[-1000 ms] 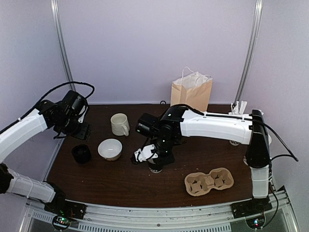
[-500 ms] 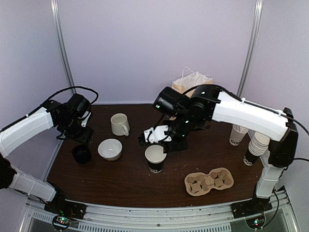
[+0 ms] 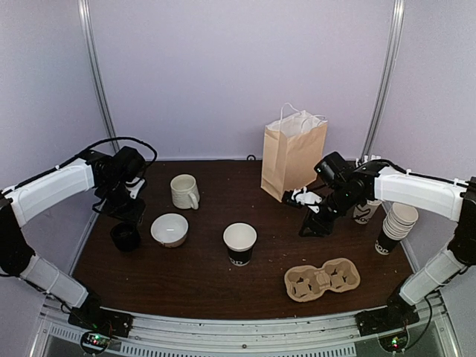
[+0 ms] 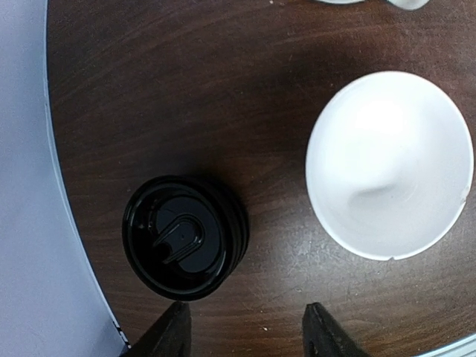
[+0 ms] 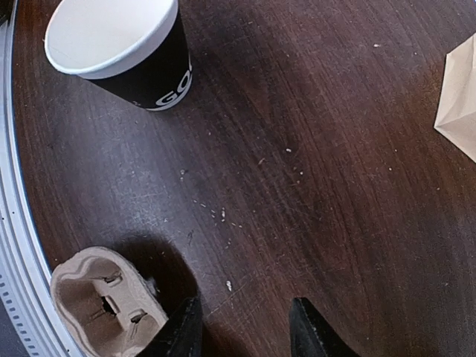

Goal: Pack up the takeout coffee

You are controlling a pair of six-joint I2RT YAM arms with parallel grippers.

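Surface [image 3: 186, 279]: dark wood, lilac walls [image 3: 223, 74] behind.
Left hand [image 4: 245, 336]: half-spread, holding nothing.
Stack of cup [image 4: 182, 238] lids: black, below this hand, just ahead-left; apparently upright.
Right hand [image 5: 242, 327]: half-spread, holding nothing.

Top camera: fixed high behind my bases, facing forward and down, far off, with the whole table [image 3: 193, 290] in frame. Left wrist camera: straight down, close over the stack of black lids and white bowl [image 4: 390, 163]. Right wrist camera: steeply down, close, on the open paper cup [image 5: 123, 52] and cup carrier [image 5: 100, 305]. The top view shares all four.
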